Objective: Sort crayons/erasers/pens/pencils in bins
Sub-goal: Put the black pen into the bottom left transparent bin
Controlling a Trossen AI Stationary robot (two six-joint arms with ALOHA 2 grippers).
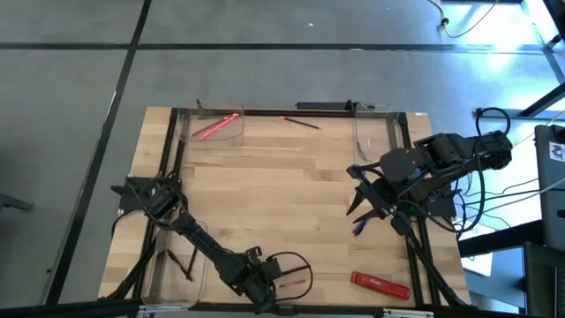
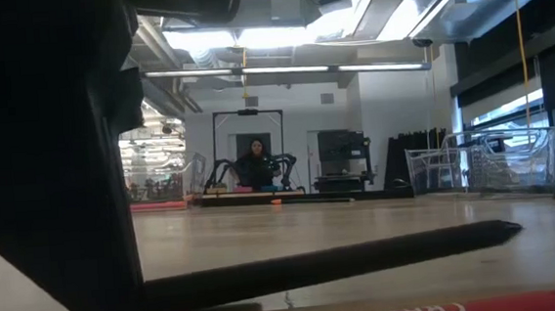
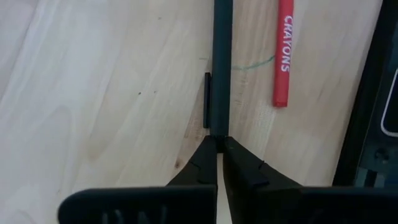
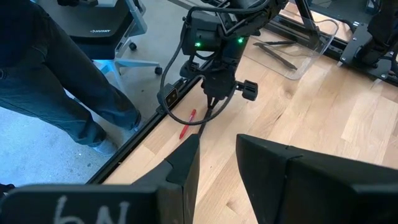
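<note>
A dark pencil (image 3: 221,62) lies on the wooden table near its front edge, and my left gripper (image 3: 219,144) is shut on it. Just beside it lies a red crayon (image 3: 284,53), also seen in the high view (image 1: 296,284). The far left bin (image 1: 212,124) holds red crayons. The near left bin (image 1: 177,269) holds dark pencils. A third bin (image 1: 375,132) stands at the far right. My right gripper (image 1: 360,215) hangs open above the table's right side, with nothing between its fingers. My left gripper pinches the pencil's near end (image 3: 217,127) between its two fingertips. The fingers slant down from above and point roughly along the pencil. The rest of the pencil (image 2: 334,262) stretches away from the fingers, low and nearly level over the table.
A flat red bar (image 1: 380,284) lies near the front right. A thin dark stick with a red tip (image 1: 300,121) lies by the far edge. A black frame rail (image 3: 367,93) runs along the table's front edge. A person's legs (image 4: 56,74) stand beside the table.
</note>
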